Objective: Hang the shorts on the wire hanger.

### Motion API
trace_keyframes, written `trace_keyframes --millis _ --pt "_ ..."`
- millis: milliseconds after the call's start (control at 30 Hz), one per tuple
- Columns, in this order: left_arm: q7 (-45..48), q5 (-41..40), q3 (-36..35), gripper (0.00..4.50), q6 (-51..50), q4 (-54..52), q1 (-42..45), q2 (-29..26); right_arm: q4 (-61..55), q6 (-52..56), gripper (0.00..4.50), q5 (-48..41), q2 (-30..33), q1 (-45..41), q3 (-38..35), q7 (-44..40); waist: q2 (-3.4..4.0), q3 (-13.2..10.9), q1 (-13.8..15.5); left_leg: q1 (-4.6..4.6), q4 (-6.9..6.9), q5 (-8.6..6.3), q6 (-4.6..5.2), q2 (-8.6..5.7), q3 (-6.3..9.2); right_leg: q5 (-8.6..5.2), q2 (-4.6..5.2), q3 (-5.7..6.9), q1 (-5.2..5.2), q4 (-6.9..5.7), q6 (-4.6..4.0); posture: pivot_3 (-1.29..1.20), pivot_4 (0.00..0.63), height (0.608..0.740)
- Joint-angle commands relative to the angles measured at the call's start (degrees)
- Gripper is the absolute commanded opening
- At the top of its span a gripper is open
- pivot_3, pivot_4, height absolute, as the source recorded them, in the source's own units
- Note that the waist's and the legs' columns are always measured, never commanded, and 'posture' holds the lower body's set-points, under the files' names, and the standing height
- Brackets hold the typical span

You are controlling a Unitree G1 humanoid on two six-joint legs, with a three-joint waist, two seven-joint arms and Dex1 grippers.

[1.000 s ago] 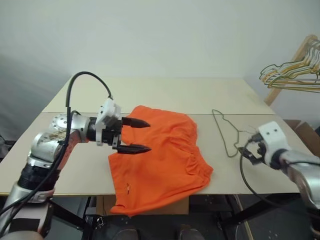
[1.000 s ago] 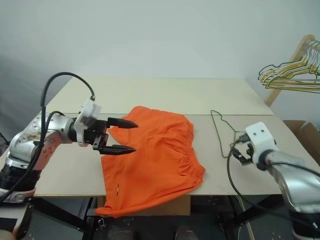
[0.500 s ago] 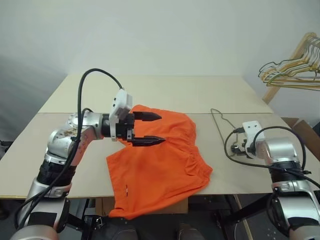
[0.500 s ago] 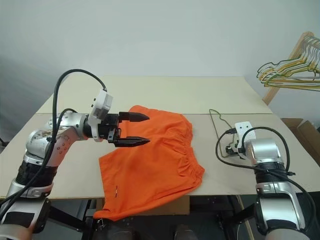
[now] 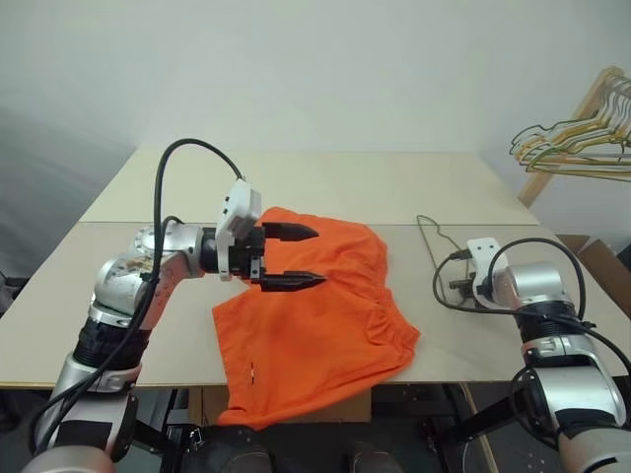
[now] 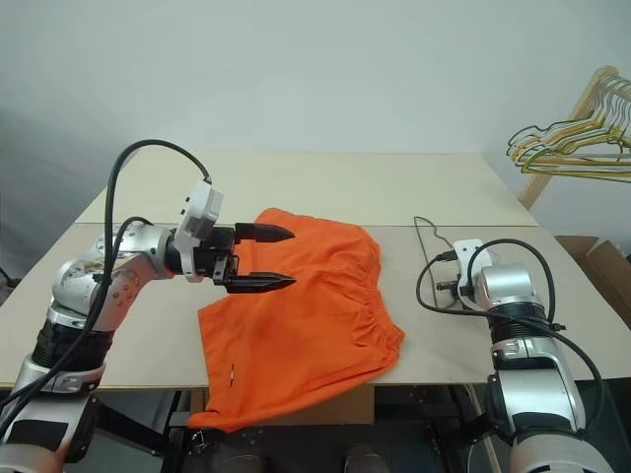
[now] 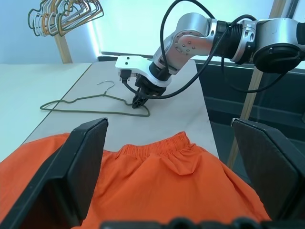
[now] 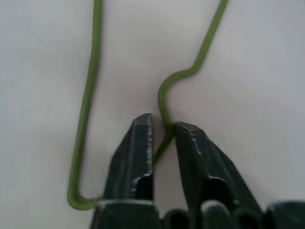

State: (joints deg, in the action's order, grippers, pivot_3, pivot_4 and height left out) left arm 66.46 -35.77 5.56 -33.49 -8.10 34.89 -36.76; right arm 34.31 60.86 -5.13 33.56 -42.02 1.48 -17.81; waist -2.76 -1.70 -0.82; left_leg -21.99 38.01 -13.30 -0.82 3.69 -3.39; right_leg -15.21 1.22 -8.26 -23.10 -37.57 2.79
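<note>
The orange shorts (image 5: 325, 315) lie spread on the table, one leg hanging over the front edge. My left gripper (image 5: 317, 256) hovers open just above their upper left part, pointing right, with nothing between its fingers. The wire hanger (image 5: 426, 232) lies flat on the table to the right of the shorts. My right gripper (image 8: 163, 125) points down at the hanger's near end and is still open around the thin wire (image 8: 90, 95), which runs between its two fingers (image 8: 138, 143). The left wrist view shows that gripper (image 7: 138, 101) on the hanger (image 7: 81, 101) beyond the waistband.
A bunch of coloured hangers (image 5: 577, 148) hangs on a wooden rack at the far right. A cardboard box (image 5: 601, 261) sits below it past the table's right edge. The beige table (image 5: 325, 182) stretches back behind the shorts.
My right gripper has come forward and down onto the hanger but has not yet shut on its wire. The left gripper stays open over the shorts.
</note>
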Motion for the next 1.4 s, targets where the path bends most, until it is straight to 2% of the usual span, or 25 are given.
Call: trace_keyframes --millis 33,200,367,567,733,833,1000,1200,1400 --pt "0.26 0.28 -1.47 4.5 1.06 -1.49 0.11 -0.39 -0.57 1.2 0.02 0.68 0.06 1.32 -0.39 -0.12 -0.01 0.0 0.01 0.0 0.0 0.0 0.0 0.0 0.0 0.0 0.0 0.01 0.0 0.0 0.0 0.11 0.0 0.74" --pt "0.53 0.49 -1.41 4.5 1.37 -1.12 0.26 -0.42 -5.33 -0.09 0.02 1.89 0.84 3.98 0.61 -0.91 0.0 0.0 0.07 -0.05 0.0 0.0 0.0 0.01 0.04 -0.01 0.0 0.06 -0.02 0.02 0.0 0.11 0.0 0.74" --pt "0.98 1.12 -1.23 4.5 1.89 0.16 1.52 -0.09 -14.54 -9.2 0.02 6.73 3.66 7.88 3.08 0.37 0.01 -0.01 0.16 -0.14 0.0 0.0 0.0 0.0 0.06 -0.1 0.01 0.08 -0.08 0.06 0.14 0.11 0.0 0.74" --pt "1.23 4.41 -1.41 4.5 4.83 7.07 7.06 0.91 -27.71 -40.62 0.02 19.18 13.92 14.46 9.44 1.8 0.36 -0.21 -0.04 -0.39 0.0 0.0 0.0 -0.13 0.05 -0.14 0.1 0.05 -0.37 0.03 0.22 0.1 0.0 0.74" --pt "1.28 5.84 -1.7 4.5 4.53 14.66 14.22 2.45 -26.93 -68.3 0.02 35.42 24.7 15.75 15.12 8.81 0.35 -0.22 -0.3 -0.37 -0.06 0.0 0.0 -0.14 0.07 -0.16 0.09 0.05 -0.37 0.09 0.22 0.09 0.0 0.74" --pt "3.42 7.13 -0.38 4.5 4.61 18.75 17.94 2.7 -25.0 -77.68 0.02 43.39 27.28 14.38 16.88 14.22 0.35 -0.22 -0.37 -0.38 -0.07 0.0 0.0 -0.2 0.06 -0.17 0.15 0.03 -0.38 0.1 0.23 0.08 0.0 0.74" --pt "10.95 10.02 3.54 4.5 3.0 25.11 23.43 1.19 -21.48 -85.38 0.02 51.15 27.44 12.92 17.75 19.6 0.35 -0.22 -0.57 -0.4 -0.06 0.0 0.0 -0.29 0.05 -0.15 0.22 -0.01 -0.38 0.11 0.19 0.06 0.0 0.74" --pt "18.8 17.45 12.06 4.5 1.38 35.54 27.77 2.0 -21.33 -87.88 0.02 55.96 25.29 10.2 16.04 26.37 0.35 -0.22 -1.79 -0.41 -0.06 0.0 0.0 -0.33 0.07 -0.11 0.25 -0.01 -0.37 0.1 0.1 0.04 0.0 0.74" --pt "18.07 22.93 14.75 4.5 1.72 43.17 31.27 6.38 -22.19 -88.42 0.02 57.7 24.51 8.92 15.1 28.49 0.33 -0.23 -2.33 -0.45 -0.06 0.0 0.01 -0.35 0.09 -0.03 0.27 -0.02 -0.38 0.12 -0.03 0.03 0.0 0.74"
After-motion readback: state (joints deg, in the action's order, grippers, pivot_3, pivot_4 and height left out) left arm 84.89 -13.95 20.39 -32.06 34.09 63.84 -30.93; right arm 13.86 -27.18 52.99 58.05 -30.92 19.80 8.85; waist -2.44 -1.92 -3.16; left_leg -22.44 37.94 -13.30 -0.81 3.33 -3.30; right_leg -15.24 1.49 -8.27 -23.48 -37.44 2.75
